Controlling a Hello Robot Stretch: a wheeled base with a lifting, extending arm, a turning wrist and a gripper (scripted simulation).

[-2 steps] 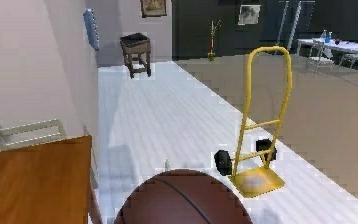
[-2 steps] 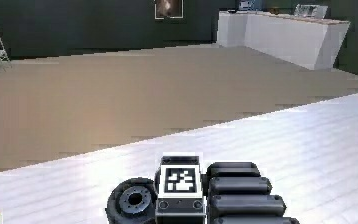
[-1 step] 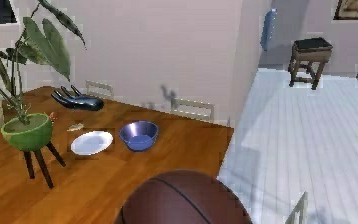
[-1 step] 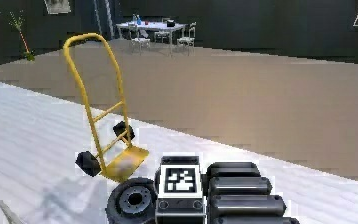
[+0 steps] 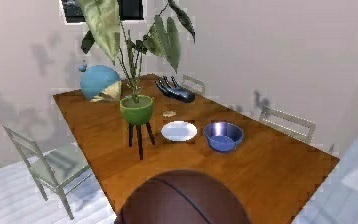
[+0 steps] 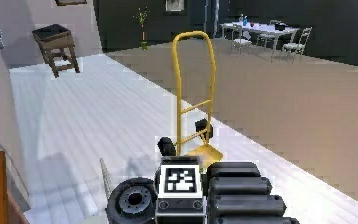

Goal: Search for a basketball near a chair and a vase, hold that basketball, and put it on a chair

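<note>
A dark reddish-brown ball (image 5: 182, 200), the basketball by its round shape, bulges at the near edge of the forward view, just before the tabletop (image 5: 267, 165). I judge it rides close to my body for the carry. My jaws sit tucked beside the white marker square (image 6: 179, 182); whether they hold anything I cannot tell. The chair (image 5: 49, 160) at the left stands pulled out, likely the easiest drop spot. A potted plant (image 5: 137, 105) and a blue vase (image 5: 99, 82) stand on the tabletop. No writing is readable.

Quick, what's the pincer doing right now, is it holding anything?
Pincer: cannot be told; its far end can't be made out, so whether it holds anything is unclear.
</note>
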